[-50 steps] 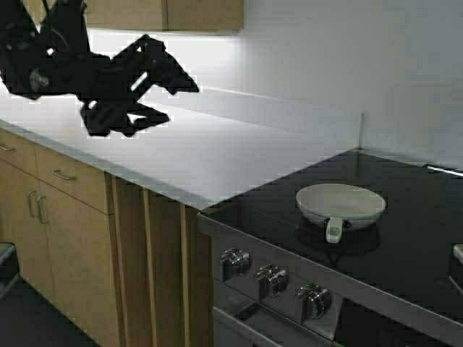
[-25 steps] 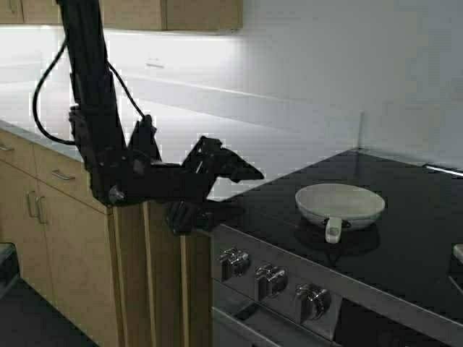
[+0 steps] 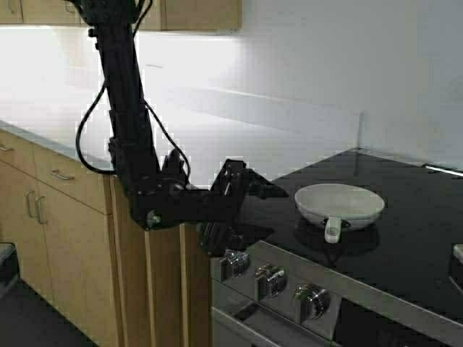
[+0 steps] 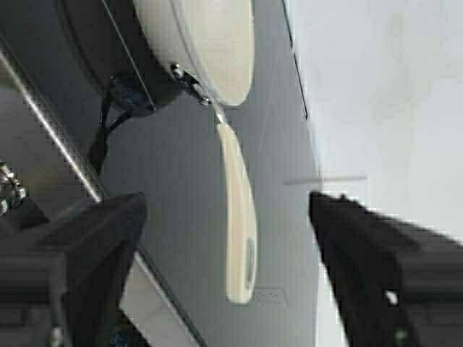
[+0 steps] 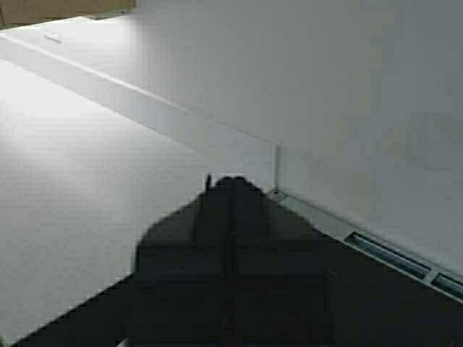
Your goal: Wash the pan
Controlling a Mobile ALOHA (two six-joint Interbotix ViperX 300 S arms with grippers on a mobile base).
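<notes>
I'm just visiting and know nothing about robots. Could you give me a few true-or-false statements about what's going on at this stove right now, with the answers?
1. The small off-white round frying pan sits on the black glass stovetop. True.
2. The left gripper is clamped on the pan's stubby pale handle. False: its fingers are open and short of the handle, touching nothing.
3. The pan's handle points toward the front of the stove, where the metal control knobs are. True.
4. The pan is full of food. False: its inside looks bare.
5. The right gripper is shut, held up in the air. True.
</notes>
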